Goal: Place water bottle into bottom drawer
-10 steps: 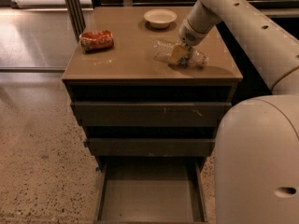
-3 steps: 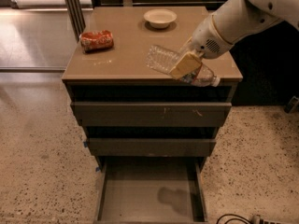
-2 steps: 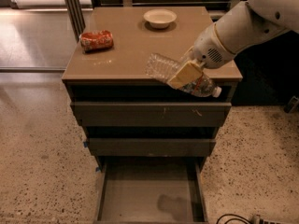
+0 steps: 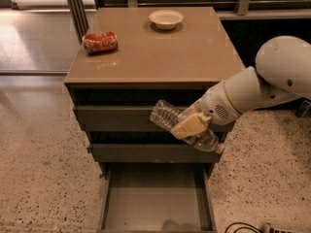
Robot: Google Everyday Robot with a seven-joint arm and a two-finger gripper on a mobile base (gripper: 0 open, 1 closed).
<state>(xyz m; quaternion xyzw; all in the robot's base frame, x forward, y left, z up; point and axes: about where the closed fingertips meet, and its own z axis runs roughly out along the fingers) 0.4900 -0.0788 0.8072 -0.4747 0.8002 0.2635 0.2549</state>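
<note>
Carrying the load downward is the change to record: 3.3 s ago the water bottle [image 4: 164, 115] lay on the cabinet top [image 4: 160, 57] within the gripper [image 4: 190, 125], and 0.7 s ago it was held at the front edge of that top. It has now cleared the edge and hangs in front of the upper drawer fronts.

1. Bottom drawer [image 4: 150, 198]: pulled out and open. Its flat grey floor is bare apart from a faint shadow at the near edge. No object is inside, so the placement is not yet done.
2. Gripper: positioned above the right half of the open drawer, level with the two closed upper drawers [image 4: 121, 118]. Its tan pads pinch the bottle about its middle.
3. Water bottle: held clear of every surface, tilted, cap end low and to the right, base end up and to the left.
4. Cabinet top: a crushed red can [image 4: 100, 41] lies at the left.
5. A shallow white bowl [image 4: 166, 18] sits near the back edge. It appears empty.

Judgement: the transfer is well advanced. Remaining steps are a further descent into the drawer and release.
</note>
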